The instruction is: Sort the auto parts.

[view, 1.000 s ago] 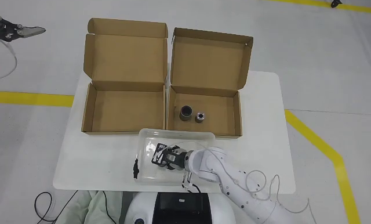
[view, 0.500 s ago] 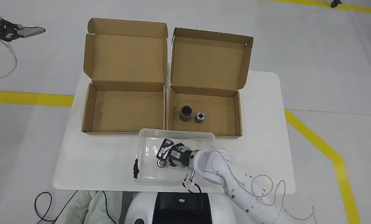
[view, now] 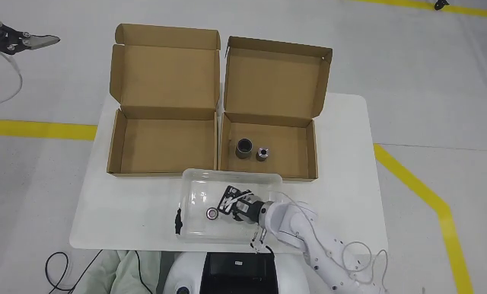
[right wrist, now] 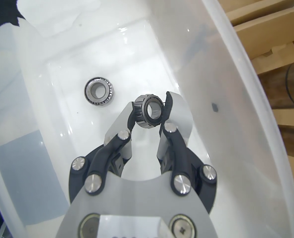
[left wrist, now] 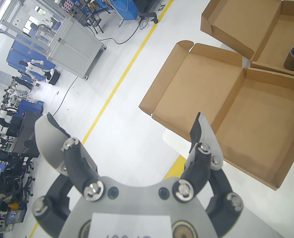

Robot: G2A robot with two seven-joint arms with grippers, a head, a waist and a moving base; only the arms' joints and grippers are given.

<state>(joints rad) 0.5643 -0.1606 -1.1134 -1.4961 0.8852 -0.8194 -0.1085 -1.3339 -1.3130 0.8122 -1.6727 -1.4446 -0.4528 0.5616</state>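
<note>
The dark ring (right wrist: 147, 115) is pinched in the right claw (right wrist: 150, 107) inside the bin (right wrist: 236, 100), the claw has slid right since before, baring a silver ring (right wrist: 98, 92) on the bin floor, and the left claw (left wrist: 123, 121) stays spread wide off the table (view: 346, 142).

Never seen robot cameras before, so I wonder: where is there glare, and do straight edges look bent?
Right wrist view: white glints on the floor of the plastic bin near the loose bearing, and the bin's rim looks bowed. Top view: even light, soft shadows inside the empty box.
</note>
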